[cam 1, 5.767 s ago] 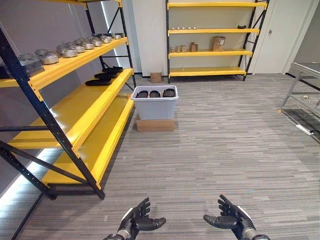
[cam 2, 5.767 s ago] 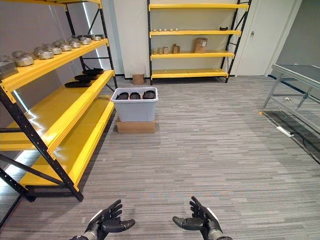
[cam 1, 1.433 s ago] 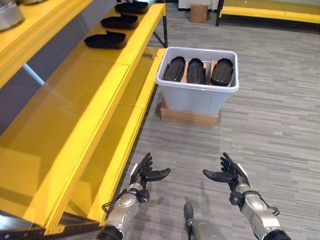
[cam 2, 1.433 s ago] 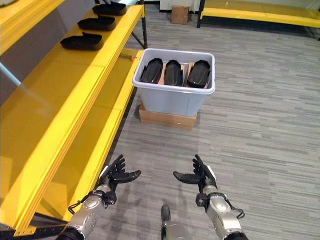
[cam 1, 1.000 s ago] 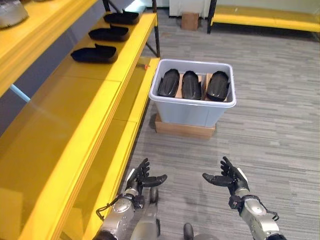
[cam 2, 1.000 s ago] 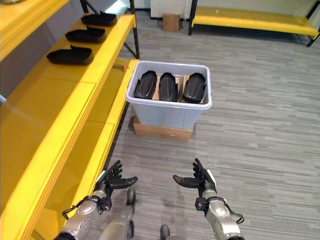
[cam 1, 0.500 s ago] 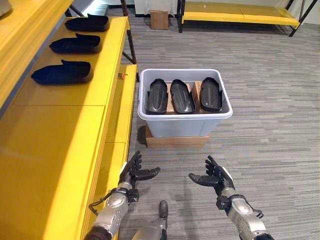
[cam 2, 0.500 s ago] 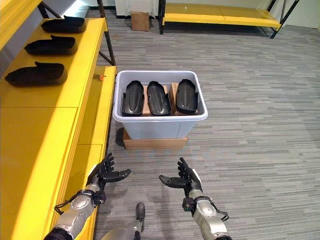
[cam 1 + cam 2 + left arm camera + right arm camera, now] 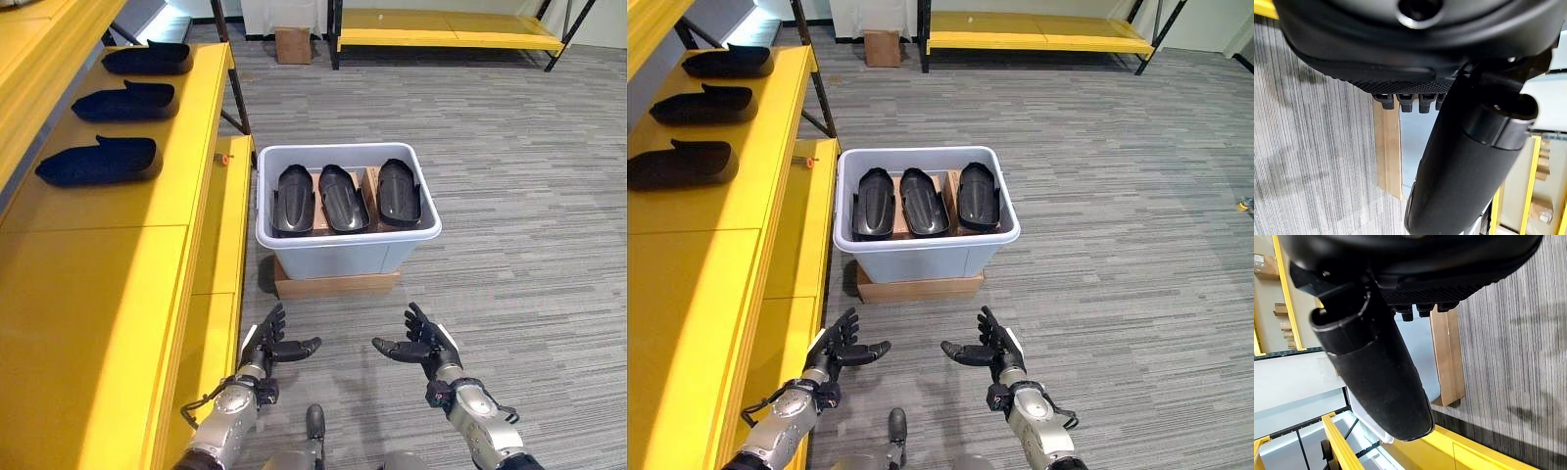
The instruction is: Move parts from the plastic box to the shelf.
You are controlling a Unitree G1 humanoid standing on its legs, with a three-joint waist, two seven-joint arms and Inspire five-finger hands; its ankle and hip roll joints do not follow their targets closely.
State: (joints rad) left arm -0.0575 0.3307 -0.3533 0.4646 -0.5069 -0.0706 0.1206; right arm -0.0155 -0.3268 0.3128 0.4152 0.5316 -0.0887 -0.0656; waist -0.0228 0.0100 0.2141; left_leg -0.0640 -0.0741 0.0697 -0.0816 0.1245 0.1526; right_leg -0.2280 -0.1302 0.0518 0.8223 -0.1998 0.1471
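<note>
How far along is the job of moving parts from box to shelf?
Done: three black parts lie on the yellow shelf. In hand: nothing; the left hand and right hand are open, short of the plastic box. Left: three parts in the box.

No lettering, label, number or sign can be read anywhere in these views. The grey plastic box (image 9: 348,230) has plain walls, and the three black parts (image 9: 345,196) inside it carry no legible marking. The cardboard box (image 9: 335,285) under it shows bare brown sides. The yellow shelf (image 9: 108,255) on the left and the black parts (image 9: 98,162) lying on it are unmarked. A small cardboard box (image 9: 293,43) far off by the wall may bear print, but it is too small to make out.
</note>
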